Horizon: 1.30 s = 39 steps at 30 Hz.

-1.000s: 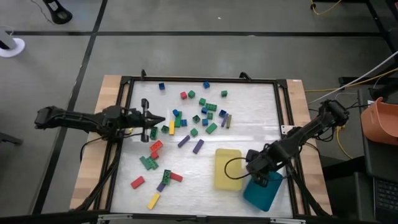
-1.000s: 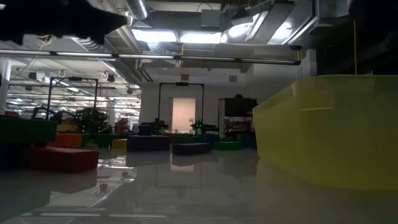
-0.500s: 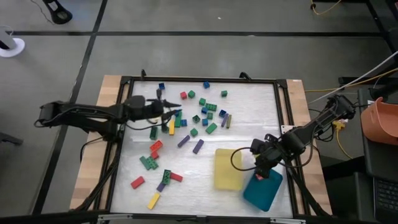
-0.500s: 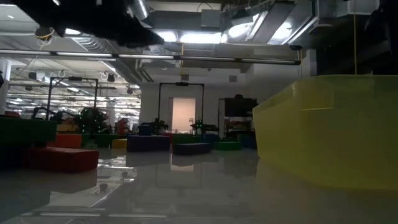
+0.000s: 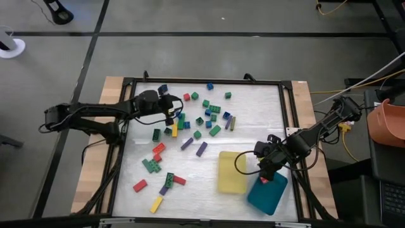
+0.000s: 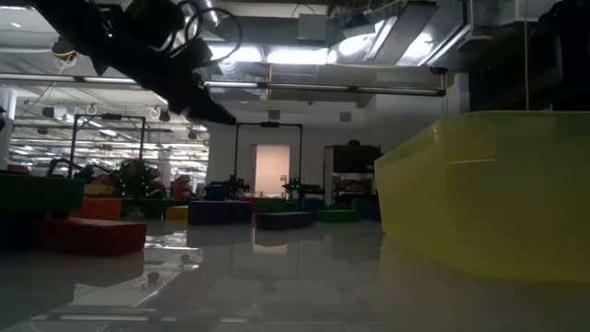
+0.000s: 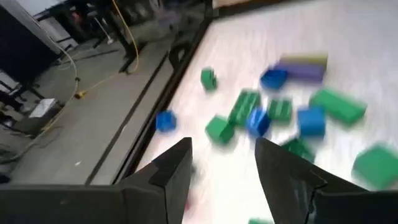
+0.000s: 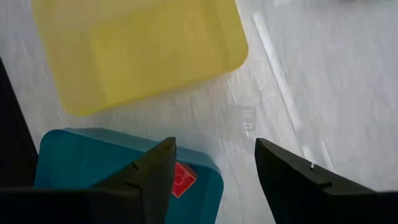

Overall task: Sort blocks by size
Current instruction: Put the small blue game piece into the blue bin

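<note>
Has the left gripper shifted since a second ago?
Yes. In the high view the left gripper has moved toward the table's far edge and rightward, nearer the far black frame rail.

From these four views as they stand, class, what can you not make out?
- Teal tray contents: high view, right gripper overhangs it.
- Yellow tray interior: low view, its wall hides it.
- Blocks: left wrist view, blurred.
- Right gripper: low view, not seen.

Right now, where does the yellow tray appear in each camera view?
High view: yellow tray near the table's front right, beside the teal tray.
Low view: fills the right side.
Left wrist view: not in it.
Right wrist view: across the top.
Shared landmark: the teal tray next to it.
</note>
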Each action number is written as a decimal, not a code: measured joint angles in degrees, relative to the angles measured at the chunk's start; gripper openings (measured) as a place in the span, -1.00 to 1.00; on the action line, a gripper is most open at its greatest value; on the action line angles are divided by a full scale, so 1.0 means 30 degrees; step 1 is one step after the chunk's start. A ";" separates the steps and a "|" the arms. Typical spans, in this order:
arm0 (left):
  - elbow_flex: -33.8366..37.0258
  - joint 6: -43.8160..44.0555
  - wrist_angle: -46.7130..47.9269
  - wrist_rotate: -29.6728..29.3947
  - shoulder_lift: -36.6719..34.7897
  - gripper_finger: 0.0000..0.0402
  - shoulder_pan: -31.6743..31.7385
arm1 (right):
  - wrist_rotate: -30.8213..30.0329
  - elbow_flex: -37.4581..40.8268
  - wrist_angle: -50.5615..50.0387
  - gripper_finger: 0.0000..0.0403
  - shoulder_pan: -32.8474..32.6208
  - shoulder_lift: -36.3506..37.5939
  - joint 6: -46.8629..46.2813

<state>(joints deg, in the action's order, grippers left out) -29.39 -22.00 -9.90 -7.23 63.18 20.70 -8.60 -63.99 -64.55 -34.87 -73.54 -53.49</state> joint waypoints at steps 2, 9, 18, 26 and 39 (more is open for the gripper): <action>0.0000 -0.0707 0.0653 0.0131 0.0000 -0.20 0.0217 | -0.0007 0.0000 0.0013 0.08 0.0000 0.0000 0.0003; 0.0000 -0.2851 0.2449 0.1354 0.0000 -0.27 0.0138 | -0.0828 0.0000 0.0044 0.08 0.0000 0.0000 0.0000; 0.0000 -0.4513 0.3597 0.1284 0.0007 -0.33 -0.0408 | -0.0845 0.0000 0.0073 0.08 0.0000 0.0000 -0.0158; -0.0015 -0.3002 0.3715 0.0926 0.0208 -0.24 -0.0383 | -0.0845 0.0000 0.0073 0.08 0.0000 -0.0007 -0.0189; -0.0015 -0.7185 0.3477 0.0538 0.3229 -0.05 -0.0504 | -0.0845 0.0000 0.0886 0.08 0.0000 -0.0007 -0.0230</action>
<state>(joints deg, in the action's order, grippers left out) -29.43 -43.55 0.53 -5.62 72.86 19.19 -11.14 -63.99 -61.90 -34.87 -73.56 -54.19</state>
